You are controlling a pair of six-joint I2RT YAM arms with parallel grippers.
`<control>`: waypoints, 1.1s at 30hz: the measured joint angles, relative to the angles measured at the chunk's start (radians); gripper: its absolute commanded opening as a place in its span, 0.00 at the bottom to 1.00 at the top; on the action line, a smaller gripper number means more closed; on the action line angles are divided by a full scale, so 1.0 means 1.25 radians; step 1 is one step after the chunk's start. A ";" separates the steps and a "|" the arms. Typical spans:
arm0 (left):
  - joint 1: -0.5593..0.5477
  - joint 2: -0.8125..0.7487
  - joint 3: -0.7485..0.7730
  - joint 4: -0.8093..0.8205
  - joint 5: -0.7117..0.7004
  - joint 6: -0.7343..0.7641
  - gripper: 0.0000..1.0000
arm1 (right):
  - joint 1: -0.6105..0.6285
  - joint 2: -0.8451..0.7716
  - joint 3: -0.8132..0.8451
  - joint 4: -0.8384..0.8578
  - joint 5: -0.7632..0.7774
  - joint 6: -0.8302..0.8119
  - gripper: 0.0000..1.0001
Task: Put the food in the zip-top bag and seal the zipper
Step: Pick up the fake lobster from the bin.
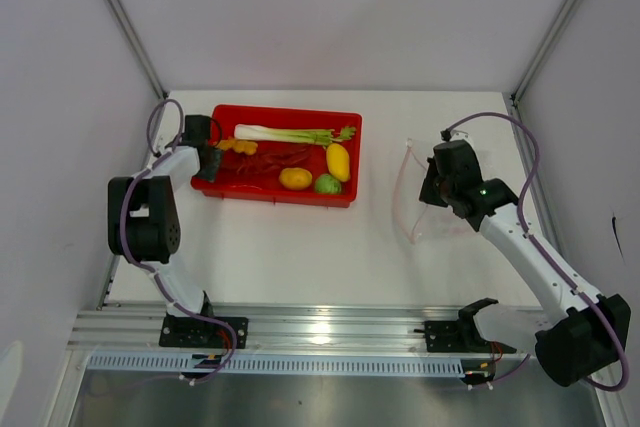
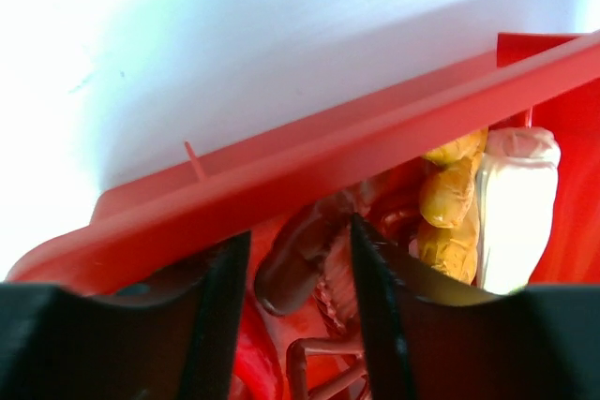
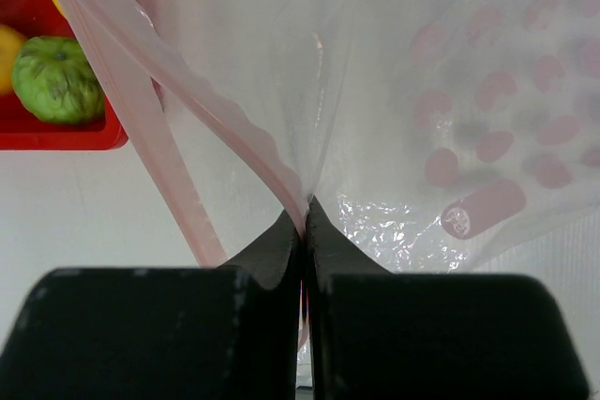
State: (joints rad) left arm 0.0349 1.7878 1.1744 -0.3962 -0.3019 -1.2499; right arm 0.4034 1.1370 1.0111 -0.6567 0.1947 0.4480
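progress: early, nothing bagged | food (image 1: 338,160) all lay in tray (image 1: 290,112) | left claw (image 2: 298,248) spread astride lobster (image 2: 289,274) | right claw (image 3: 302,222) pinched bag (image 3: 422,91) mouth | zipper (image 3: 246,142) unsealed

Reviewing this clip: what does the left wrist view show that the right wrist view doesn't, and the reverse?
Left wrist only: the left hand open around part of a red lobster, with the orange ruffled piece and the white end of the leek just beyond.
Right wrist only: the right hand shut on the zip-top bag at its pinkish zipper, plus the green round fruit.
Both: the red tray, its long rim in one, a corner in the other.
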 measured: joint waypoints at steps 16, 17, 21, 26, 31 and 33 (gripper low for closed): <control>0.006 -0.001 0.044 0.056 0.002 0.019 0.01 | -0.004 -0.012 -0.017 0.012 -0.001 0.000 0.00; 0.006 -0.001 0.047 0.051 0.002 0.025 0.01 | -0.004 -0.013 -0.017 0.012 -0.001 0.000 0.00; 0.002 -0.007 0.048 0.029 -0.005 0.043 0.01 | -0.005 -0.013 -0.017 0.012 -0.007 0.004 0.00; -0.009 -0.070 0.017 0.025 -0.038 0.073 0.01 | -0.004 -0.020 -0.018 0.011 -0.020 0.012 0.00; -0.031 -0.163 -0.043 0.027 -0.074 0.109 0.01 | -0.001 -0.031 -0.018 0.009 -0.023 0.017 0.00; -0.052 -0.196 -0.055 0.021 -0.088 0.133 0.01 | 0.000 -0.031 -0.018 0.003 -0.023 0.019 0.00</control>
State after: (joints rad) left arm -0.0299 1.5429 1.1061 -0.3698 -0.4122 -1.0840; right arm 0.4038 1.0988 0.9890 -0.6533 0.1665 0.4717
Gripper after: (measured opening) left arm 0.051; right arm 0.005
